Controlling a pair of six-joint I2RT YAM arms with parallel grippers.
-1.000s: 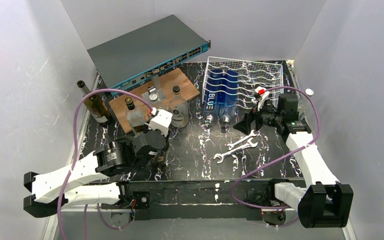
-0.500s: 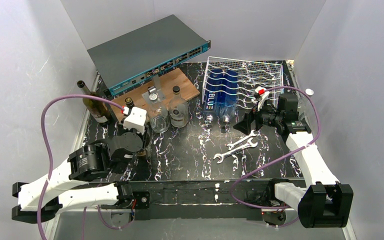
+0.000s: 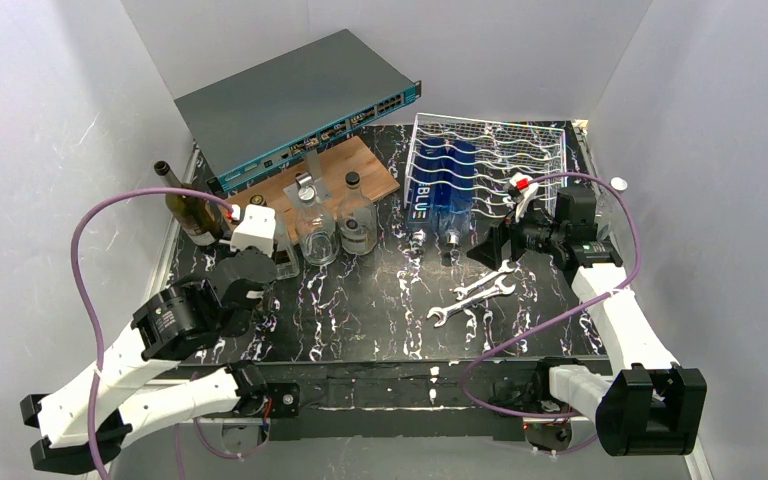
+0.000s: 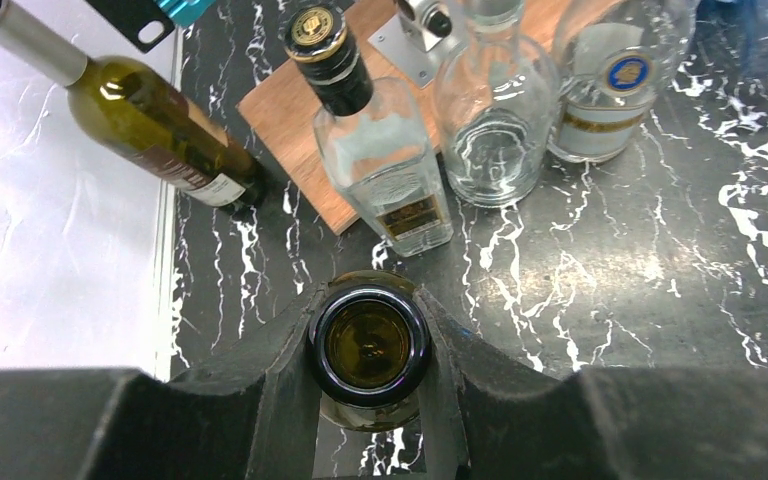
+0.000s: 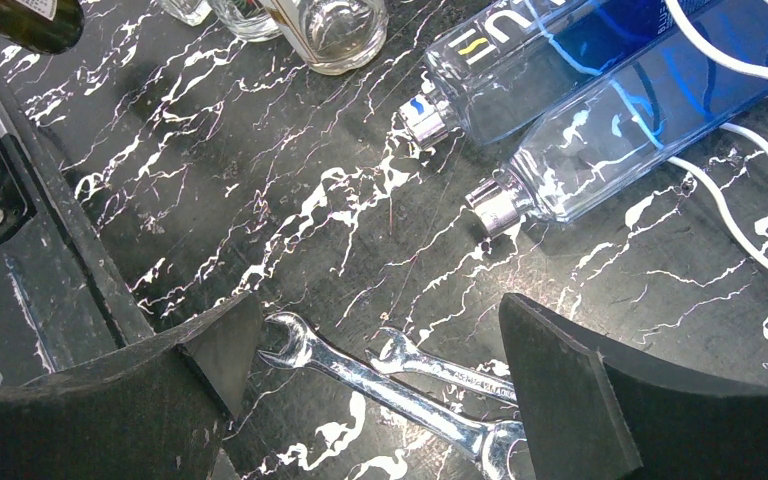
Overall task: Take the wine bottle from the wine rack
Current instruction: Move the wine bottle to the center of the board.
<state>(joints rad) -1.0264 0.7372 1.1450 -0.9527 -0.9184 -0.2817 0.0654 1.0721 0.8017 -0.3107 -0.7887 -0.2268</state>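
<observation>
The white wire wine rack (image 3: 520, 160) stands at the back right, with two blue glass bottles (image 3: 442, 185) lying in its left cradles, necks toward me. At the front left, my left gripper (image 3: 243, 278) is shut on the neck of an upright olive-green wine bottle (image 4: 368, 345). The left wrist view looks straight down its open mouth, and the fingers (image 4: 270, 380) press both sides. Its base shows in the right wrist view. My right gripper (image 3: 490, 245) hangs open in front of the rack, nothing between its fingers (image 5: 550, 370).
A second dark wine bottle (image 3: 188, 205) stands at the left edge. Clear glass bottles (image 3: 318, 235) stand by a wooden board (image 3: 300, 190), the square one (image 4: 385, 165) just beyond my left gripper. Behind sits a grey network switch (image 3: 295, 105). Two wrenches (image 3: 472, 295) lie under the right gripper.
My left arm has swung left and back with the olive bottle, from the front centre to beside the square clear bottle. The right arm has not moved.
</observation>
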